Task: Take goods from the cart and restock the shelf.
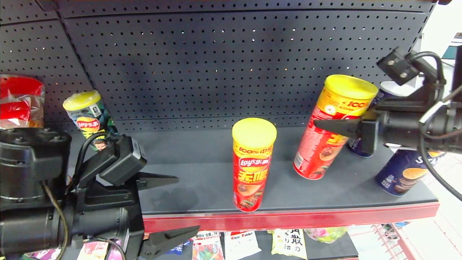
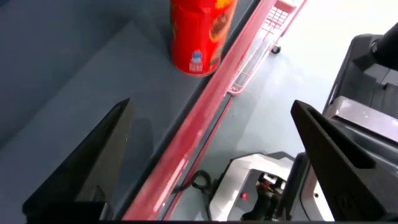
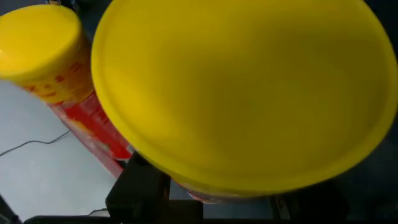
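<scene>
Left of the upright can (image 1: pixel 252 166) on the shelf (image 1: pixel 202 169), we see the left tool (image 1: pixel 187 202), its fingers wide apart at the shelf's front edge. Right of that can, the right tool (image 1: pixel 332 124) is clamped on the tilted can (image 1: pixel 321 155), which leans above the shelf.

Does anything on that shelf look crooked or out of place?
Yes: the tilted red can in the right gripper leans with its top toward the right, while the upright red can beside it stands straight. Nothing looks spilled or damaged.
</scene>
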